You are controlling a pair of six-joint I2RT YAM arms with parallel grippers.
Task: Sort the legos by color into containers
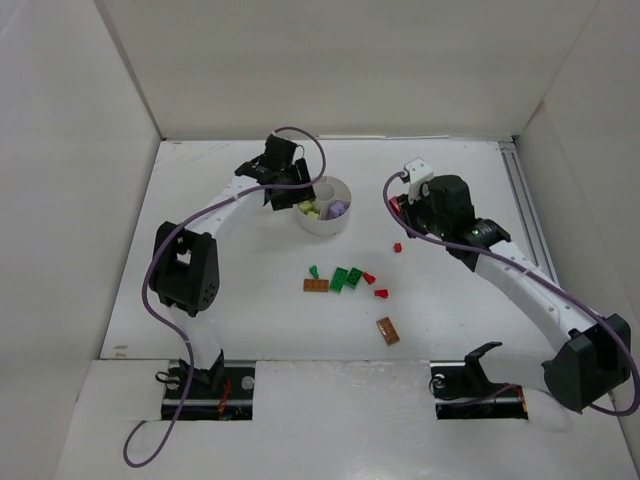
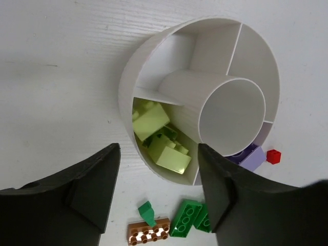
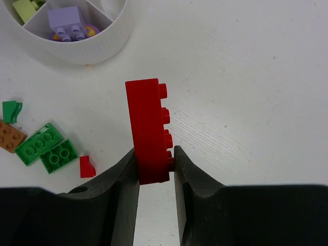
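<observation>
Between the right jaws, clenched on its lower end: a long red brick (image 3: 146, 128), standing up out of the grip, studs to one side. Ahead and to the left of those jaws, well apart: the white dish (image 3: 102, 46), with a light purple brick (image 3: 66, 20) in the wedge nearest them. Directly beneath the left jaws, parted wide with nothing between them: pale yellow-green bricks (image 2: 151, 120), lying in their wedge inside the dish wall. Beyond that wedge, past the central cup (image 2: 233, 118): two wedges (image 2: 256, 56), seemingly bare.

Likely step in hand: carrying red to a wedge of its own. To do it well:

- Lift the left jaws clear first; no room above so small a dish for two grips at once.
- Bring the right jaws in high, above the rim, aiming for a bare wedge, not purple or yellow-green.
- Tip the brick, long side along the wedge, and lower with the free end below the wall.
- Part the jaws only a little. Risk from a high drop: a bounce out, or into a neighbouring wedge.

Afterwards, on to the loose pieces on the surface (image 3: 246, 77) left of the right jaws: green bricks (image 3: 46, 148), an orange-brown brick (image 3: 10, 136), a small red piece (image 3: 87, 166).
</observation>
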